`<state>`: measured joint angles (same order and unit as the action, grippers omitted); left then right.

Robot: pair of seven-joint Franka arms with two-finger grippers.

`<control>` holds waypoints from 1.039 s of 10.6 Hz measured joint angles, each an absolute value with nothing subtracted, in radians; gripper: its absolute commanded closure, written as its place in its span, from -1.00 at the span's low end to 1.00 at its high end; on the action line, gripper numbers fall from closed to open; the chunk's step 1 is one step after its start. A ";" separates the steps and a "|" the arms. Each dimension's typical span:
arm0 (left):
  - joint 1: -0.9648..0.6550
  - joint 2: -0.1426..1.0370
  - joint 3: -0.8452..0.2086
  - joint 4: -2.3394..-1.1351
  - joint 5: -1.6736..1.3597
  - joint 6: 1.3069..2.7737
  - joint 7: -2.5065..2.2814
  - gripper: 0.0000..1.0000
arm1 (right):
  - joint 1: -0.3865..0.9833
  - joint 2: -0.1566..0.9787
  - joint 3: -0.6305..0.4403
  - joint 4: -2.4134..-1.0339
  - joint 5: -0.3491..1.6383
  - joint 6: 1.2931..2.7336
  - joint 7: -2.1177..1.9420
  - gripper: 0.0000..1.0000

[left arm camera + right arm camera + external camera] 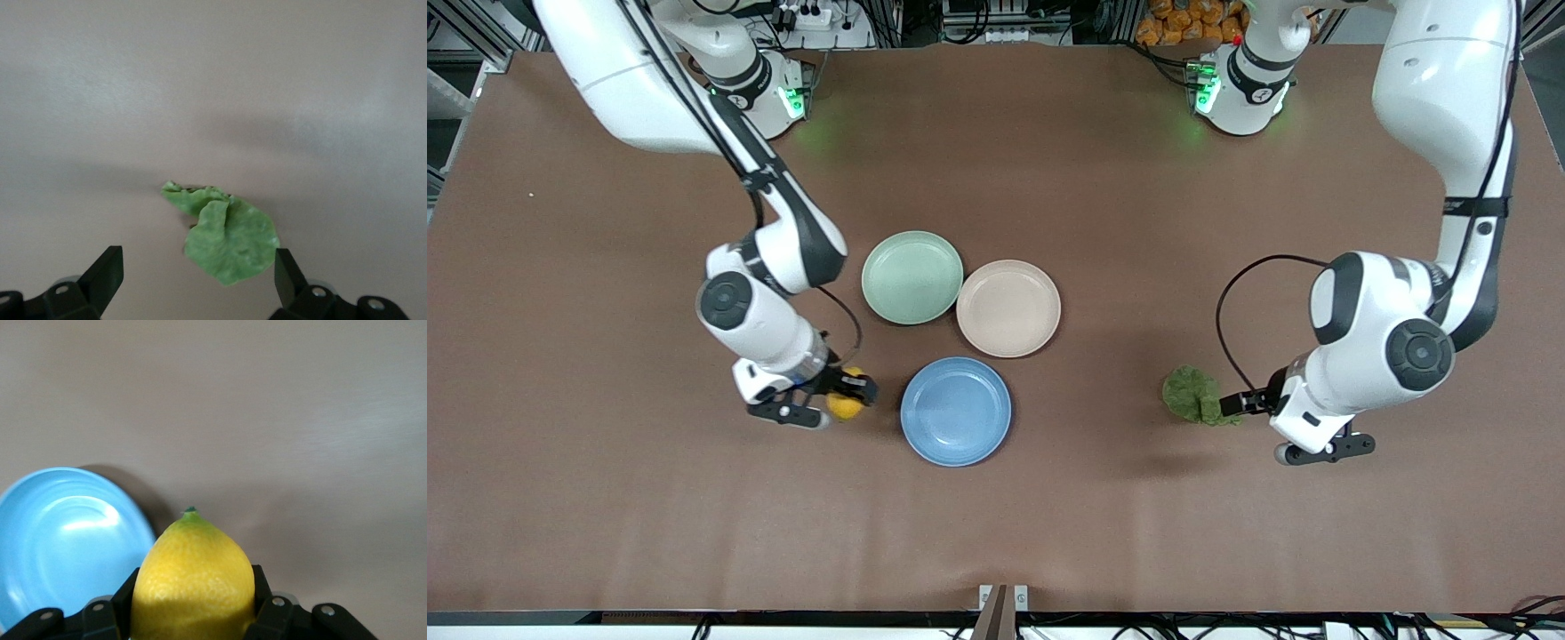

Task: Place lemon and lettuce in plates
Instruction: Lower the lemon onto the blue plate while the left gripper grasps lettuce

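Jaws of right gripper [193, 613] clamp lemon [192, 580]; lettuce [227, 240] seemingly below left's

Lemon [845, 404] beside nearest plate [955, 412], toward right arm's end; lettuce [1192, 395] toward left arm's end.

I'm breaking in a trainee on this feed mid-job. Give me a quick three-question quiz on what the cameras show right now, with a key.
1. True or false: the right gripper is shut on the lemon.
2. Which plate is nearest the front camera? A) blue plate B) mint-green plate C) beige-pink plate
3. Fill in: the open left gripper is above the ____, which lies on the table.

Key
1. True: its fingers clamp the lemon's sides beside the blue plate.
2. A.
3. lettuce; it is not gripped, and all three plates hold nothing.
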<state>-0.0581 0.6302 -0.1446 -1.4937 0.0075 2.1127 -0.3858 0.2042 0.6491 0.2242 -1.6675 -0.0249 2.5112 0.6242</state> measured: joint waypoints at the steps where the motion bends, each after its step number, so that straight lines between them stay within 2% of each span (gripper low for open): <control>1: -0.065 0.647 -0.145 -1.494 0.008 2.138 -0.422 -1.00 | 0.224 0.676 0.225 -1.626 -0.025 2.518 0.636 0.56; 3: -0.090 0.679 -0.146 -1.494 0.021 2.171 -0.500 -1.00 | 0.260 0.714 0.230 -1.576 -0.024 2.588 0.657 0.51; 5: -0.102 0.706 -0.146 -1.496 0.048 2.194 -0.556 -1.00 | 0.294 0.746 0.235 -1.569 -0.025 2.679 0.677 0.50; 8: -0.113 0.740 -0.146 -1.521 0.067 2.212 -0.575 -1.00 | 0.321 0.796 0.238 -1.567 -0.025 2.742 0.681 0.48; 9: -0.115 0.747 -0.146 -1.532 0.074 2.215 -0.576 -1.00 | 0.327 0.814 0.238 -1.567 -0.025 2.757 0.681 0.35; 10: -0.115 0.753 -0.146 -1.536 0.078 2.215 -0.576 -1.00 | 0.332 0.832 0.238 -1.566 -0.025 2.773 0.681 0.09; 11: -0.115 0.759 -0.146 -1.539 0.084 2.216 -0.576 -1.00 | 0.337 0.848 0.238 -1.566 -0.026 2.786 0.681 -0.42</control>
